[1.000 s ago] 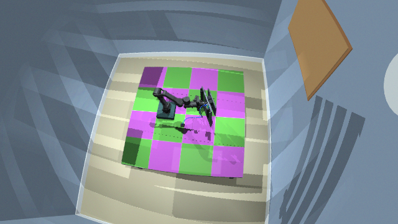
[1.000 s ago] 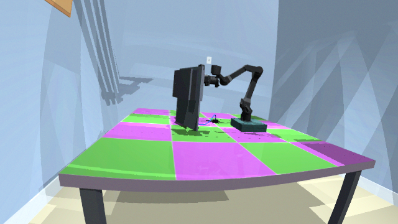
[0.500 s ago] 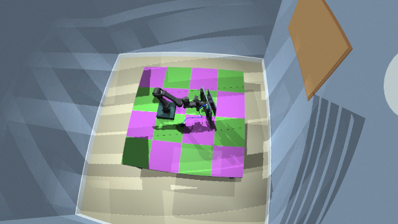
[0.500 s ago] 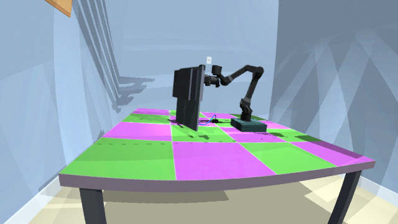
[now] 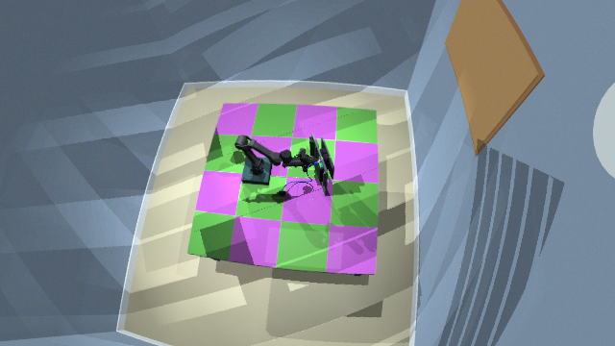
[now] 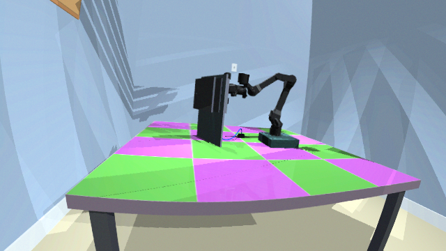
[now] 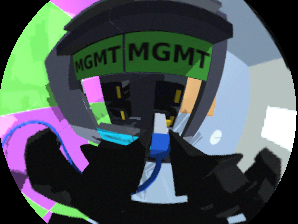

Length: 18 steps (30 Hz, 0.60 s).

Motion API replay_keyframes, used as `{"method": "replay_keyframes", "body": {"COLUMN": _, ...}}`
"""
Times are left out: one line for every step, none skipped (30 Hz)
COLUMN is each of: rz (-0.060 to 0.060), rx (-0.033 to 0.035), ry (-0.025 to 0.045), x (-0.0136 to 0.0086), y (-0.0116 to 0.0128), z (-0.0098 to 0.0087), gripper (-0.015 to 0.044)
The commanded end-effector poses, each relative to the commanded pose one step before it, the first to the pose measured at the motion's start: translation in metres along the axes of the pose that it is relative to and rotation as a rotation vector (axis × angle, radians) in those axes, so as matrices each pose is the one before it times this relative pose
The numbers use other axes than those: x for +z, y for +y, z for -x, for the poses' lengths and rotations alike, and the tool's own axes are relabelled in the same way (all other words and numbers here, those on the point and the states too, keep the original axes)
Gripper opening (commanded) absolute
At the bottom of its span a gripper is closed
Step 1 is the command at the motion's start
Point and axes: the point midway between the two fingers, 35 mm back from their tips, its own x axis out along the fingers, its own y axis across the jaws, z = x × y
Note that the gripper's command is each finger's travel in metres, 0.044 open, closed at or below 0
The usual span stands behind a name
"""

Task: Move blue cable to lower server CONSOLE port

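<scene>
Gripper (image 5: 308,160) (image 6: 233,90) (image 7: 160,131) fingers are clenching the blue plug (image 7: 160,142), the black tips pinching its sides. Its pale head is pointing straight ahead of them, towards the dark ports with their yellow contacts, under a green label (image 7: 167,54) reading MGMT. So the plug's long axis is running along the gripper's reach, away from the palm. Much of that head is showing, and I judge the plug to be out of its port or nearly so; whether its tip is still touching the opening, I cannot tell. No CONSOLE lettering is readable from here. The coming move is likely turning on keeping that axis square while going down to the lower server; a tilt could make the head catch on the port's rim.

The only arm (image 5: 263,150) (image 6: 283,94) is stretching from its dark base (image 5: 249,180) (image 6: 294,143) to the upright server stand (image 5: 327,160) (image 6: 210,127). Blue cable (image 5: 291,182) (image 6: 238,133) (image 7: 159,167) is trailing to the green-and-magenta checkered table (image 5: 303,247) (image 6: 244,209). Around it, pale blue walls are carrying slanting shadows, and an orange board (image 5: 495,72) (image 6: 71,7) is hanging off to one side.
</scene>
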Motion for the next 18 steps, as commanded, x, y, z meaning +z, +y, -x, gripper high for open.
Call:
{"method": "replay_keyframes", "body": {"rz": 0.0052, "rx": -0.00196, "ry": 0.00190, "x": -0.00087, "y": -0.00080, "z": 0.00346, "gripper": 0.0000}}
{"method": "replay_keyframes", "body": {"rz": 0.0000, "rx": 0.00004, "ry": 0.00000, "x": -0.00012, "y": 0.00001, "z": 0.00045, "gripper": 0.0000}}
{"method": "replay_keyframes", "body": {"rz": 0.0000, "rx": 0.00003, "ry": 0.00000, "x": -0.00008, "y": 0.00001, "z": 0.00028, "gripper": 0.0000}}
{"method": "replay_keyframes", "body": {"rz": 0.0000, "rx": 0.00004, "ry": 0.00000, "x": -0.00012, "y": 0.00001, "z": 0.00045, "gripper": 0.0000}}
{"method": "replay_keyframes", "body": {"rz": 0.0000, "rx": 0.00003, "ry": 0.00000, "x": -0.00008, "y": 0.00001, "z": 0.00029, "gripper": 0.0000}}
{"method": "replay_keyframes", "body": {"rz": 0.0000, "rx": 0.00004, "ry": 0.00000, "x": -0.00012, "y": 0.00001, "z": 0.00045, "gripper": 0.0000}}
{"method": "replay_keyframes", "body": {"rz": 0.0000, "rx": 0.00003, "ry": 0.00000, "x": -0.00008, "y": 0.00001, "z": 0.00029, "gripper": 0.0000}}
{"method": "replay_keyframes", "body": {"rz": 0.0000, "rx": 0.00004, "ry": 0.00000, "x": -0.00012, "y": 0.00001, "z": 0.00045, "gripper": 0.0000}}
{"method": "replay_keyframes", "body": {"rz": 0.0000, "rx": 0.00003, "ry": 0.00000, "x": -0.00008, "y": 0.00001, "z": 0.00029, "gripper": 0.0000}}
{"method": "replay_keyframes", "body": {"rz": 0.0000, "rx": 0.00004, "ry": 0.00000, "x": -0.00012, "y": 0.00001, "z": 0.00045, "gripper": 0.0000}}
{"method": "replay_keyframes", "body": {"rz": 0.0000, "rx": 0.00003, "ry": 0.00000, "x": -0.00008, "y": 0.00001, "z": 0.00028, "gripper": 0.0000}}
{"method": "replay_keyframes", "body": {"rz": 0.0000, "rx": 0.00004, "ry": 0.00000, "x": -0.00012, "y": 0.00001, "z": 0.00045, "gripper": 0.0000}}
{"method": "replay_keyframes", "body": {"rz": 0.0000, "rx": 0.00003, "ry": 0.00000, "x": -0.00008, "y": 0.00001, "z": 0.00029, "gripper": 0.0000}}
{"method": "replay_keyframes", "body": {"rz": 0.0000, "rx": 0.00004, "ry": 0.00000, "x": -0.00012, "y": 0.00001, "z": 0.00045, "gripper": 0.0000}}
{"method": "replay_keyframes", "body": {"rz": 0.0000, "rx": 0.00003, "ry": 0.00000, "x": -0.00008, "y": 0.00001, "z": 0.00029, "gripper": 0.0000}}
{"method": "replay_keyframes", "body": {"rz": 0.0000, "rx": 0.00004, "ry": 0.00000, "x": -0.00012, "y": 0.00001, "z": 0.00045, "gripper": 0.0000}}
{"method": "replay_keyframes", "body": {"rz": 0.0000, "rx": 0.00003, "ry": 0.00000, "x": -0.00008, "y": 0.00001, "z": 0.00029, "gripper": 0.0000}}
{"method": "replay_keyframes", "body": {"rz": 0.0000, "rx": 0.00004, "ry": 0.00000, "x": -0.00012, "y": 0.00001, "z": 0.00045, "gripper": 0.0000}}
